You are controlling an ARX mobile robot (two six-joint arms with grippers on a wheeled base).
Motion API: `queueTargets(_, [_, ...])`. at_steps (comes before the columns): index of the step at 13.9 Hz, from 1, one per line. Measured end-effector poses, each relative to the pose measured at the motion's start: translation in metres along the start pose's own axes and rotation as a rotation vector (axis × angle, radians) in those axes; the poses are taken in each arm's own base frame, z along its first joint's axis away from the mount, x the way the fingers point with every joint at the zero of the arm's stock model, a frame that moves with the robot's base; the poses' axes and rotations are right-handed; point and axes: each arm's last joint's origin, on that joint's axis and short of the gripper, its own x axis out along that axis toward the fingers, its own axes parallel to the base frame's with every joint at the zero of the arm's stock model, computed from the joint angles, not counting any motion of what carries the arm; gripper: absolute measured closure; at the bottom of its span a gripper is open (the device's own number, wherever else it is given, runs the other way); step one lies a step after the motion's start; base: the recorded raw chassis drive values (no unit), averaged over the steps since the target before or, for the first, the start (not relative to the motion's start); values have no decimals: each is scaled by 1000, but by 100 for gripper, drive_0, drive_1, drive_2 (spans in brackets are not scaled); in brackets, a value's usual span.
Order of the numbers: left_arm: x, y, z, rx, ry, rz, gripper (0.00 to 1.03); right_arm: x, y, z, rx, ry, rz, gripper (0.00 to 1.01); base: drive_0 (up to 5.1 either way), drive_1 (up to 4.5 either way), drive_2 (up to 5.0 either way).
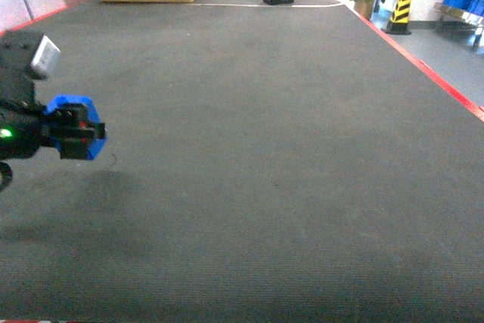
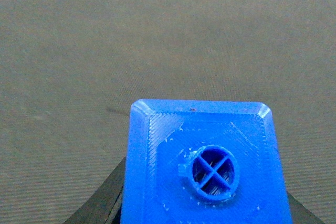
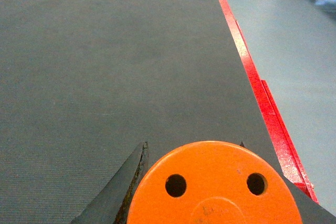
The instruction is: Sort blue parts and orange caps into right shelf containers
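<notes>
Big grey mat with a red edge fills the room, shelf far off at the back right. Left gripper is clamped around a blue part, held above the mat. Right gripper has its jaws closed on an orange cap near the red edge.

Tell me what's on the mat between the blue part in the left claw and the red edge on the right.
Nothing: the head view shows only bare grey mat between the blue part and the red edge.
</notes>
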Motion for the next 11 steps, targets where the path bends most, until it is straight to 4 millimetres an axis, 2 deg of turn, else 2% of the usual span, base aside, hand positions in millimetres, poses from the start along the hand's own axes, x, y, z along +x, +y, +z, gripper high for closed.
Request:
queueTargets(2, [-62,-2,20,20,-182,52,58,0,0,0,0,0,0,58,0,0,0])
queueTargets(3, [-98,-4,16,27,-241,103,58,0,0,0,0,0,0,58,0,0,0])
queueTargets(4, [-123,-7,8,44,-269,124,58,0,0,0,0,0,0,58,0,0,0])
queueTargets(5, [-130,-7,11,56,-298,131,58,0,0,0,0,0,0,58,0,0,0])
queueTargets(11, [-127,-7,10,62,-286,134,58,0,0,0,0,0,0,58,0,0,0])
